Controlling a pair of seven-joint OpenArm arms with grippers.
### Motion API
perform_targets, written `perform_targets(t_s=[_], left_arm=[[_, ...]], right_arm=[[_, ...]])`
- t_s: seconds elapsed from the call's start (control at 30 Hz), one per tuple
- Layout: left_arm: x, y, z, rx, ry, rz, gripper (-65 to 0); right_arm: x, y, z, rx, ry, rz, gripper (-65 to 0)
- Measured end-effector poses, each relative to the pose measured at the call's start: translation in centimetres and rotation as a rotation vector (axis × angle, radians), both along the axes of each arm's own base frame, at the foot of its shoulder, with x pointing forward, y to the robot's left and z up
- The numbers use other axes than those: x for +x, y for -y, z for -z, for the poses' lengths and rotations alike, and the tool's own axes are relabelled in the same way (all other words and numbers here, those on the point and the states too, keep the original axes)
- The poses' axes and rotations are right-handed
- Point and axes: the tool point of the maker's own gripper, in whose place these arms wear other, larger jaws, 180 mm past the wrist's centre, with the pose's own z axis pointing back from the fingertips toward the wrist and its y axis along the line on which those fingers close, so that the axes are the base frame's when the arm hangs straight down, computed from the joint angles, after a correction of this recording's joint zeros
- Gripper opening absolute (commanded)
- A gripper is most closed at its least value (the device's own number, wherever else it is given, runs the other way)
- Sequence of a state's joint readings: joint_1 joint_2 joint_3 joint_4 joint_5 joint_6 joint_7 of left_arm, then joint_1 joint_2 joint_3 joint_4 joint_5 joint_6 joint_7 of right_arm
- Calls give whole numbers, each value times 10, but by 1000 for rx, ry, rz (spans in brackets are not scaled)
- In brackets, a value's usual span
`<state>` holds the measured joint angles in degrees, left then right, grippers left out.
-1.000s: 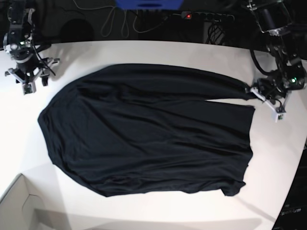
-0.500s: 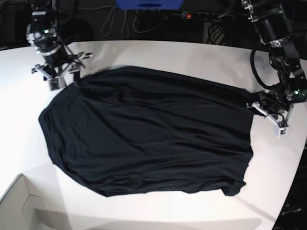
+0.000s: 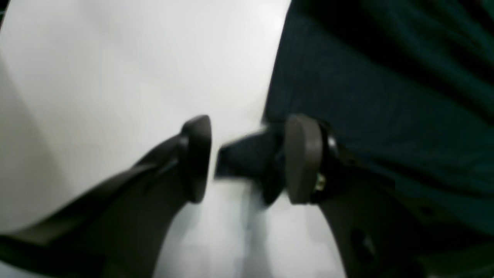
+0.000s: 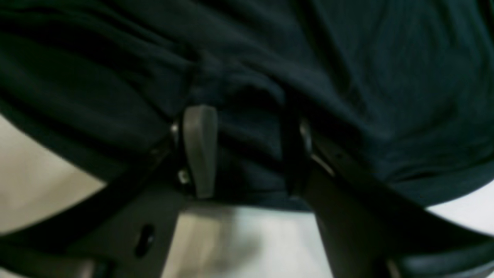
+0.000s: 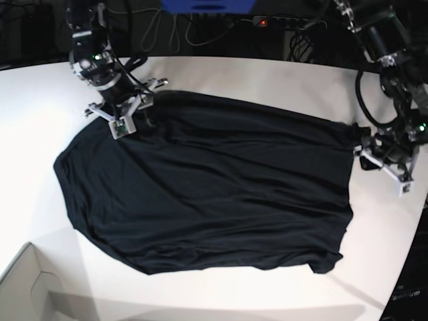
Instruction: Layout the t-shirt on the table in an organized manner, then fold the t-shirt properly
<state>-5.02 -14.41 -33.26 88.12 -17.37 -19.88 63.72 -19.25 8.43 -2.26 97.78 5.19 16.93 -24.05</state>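
Observation:
The black t-shirt [image 5: 207, 180] lies spread over the white table [image 5: 267, 73], with soft wrinkles. In the base view my right gripper [image 5: 127, 110] hovers at the shirt's upper-left edge. The right wrist view shows that gripper [image 4: 247, 152] open, its fingers [image 4: 198, 150] straddling bunched fabric of the t-shirt [image 4: 347, 58] near the hem. My left gripper [image 5: 374, 157] sits at the shirt's upper-right corner. Seen from the left wrist, this gripper [image 3: 247, 158] is open, with a small corner of the t-shirt [image 3: 366, 96] lying loose between the fingers [image 3: 303, 158].
A pale cardboard box corner [image 5: 27, 287] pokes in at the bottom left. Cables and a power strip [image 5: 287, 23] run behind the table's far edge. The table's curved edge passes close to the left arm on the right.
My right gripper has travelled from the table's far left to the shirt's upper-left edge. My left gripper has opened, let go of the shirt's corner and shifted slightly down and right.

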Motion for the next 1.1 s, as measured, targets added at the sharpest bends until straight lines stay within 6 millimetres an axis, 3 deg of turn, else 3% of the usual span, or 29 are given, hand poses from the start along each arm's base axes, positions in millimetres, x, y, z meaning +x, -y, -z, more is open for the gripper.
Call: perform_targets(t_s=[0.13, 0.23, 0.33, 0.5, 0.67, 0.9, 1.1], left_arm=[[7, 17, 23, -88, -41, -14, -344], [8, 24, 32, -118, -64, -18, -344], [26, 35, 37, -160, -15, -19, -347], [26, 58, 69, -162, -9, 52, -348], [14, 52, 76, -165, 17, 46, -348], [-25, 3, 81, -139, 16, -33, -348], [-37, -12, 82, -125, 4, -63, -348]], right_arm=[[-10, 2, 15, -2, -45, 4, -380], [-10, 2, 15, -2, -47, 5, -380], [-12, 3, 16, -6, -50, 4, -380], [-23, 5, 20, -4, -56, 2, -380], [-34, 11, 22, -11, -67, -5, -381], [-54, 23, 24, -14, -83, 24, -381], [-67, 18, 19, -26, -108, 5, -381]])
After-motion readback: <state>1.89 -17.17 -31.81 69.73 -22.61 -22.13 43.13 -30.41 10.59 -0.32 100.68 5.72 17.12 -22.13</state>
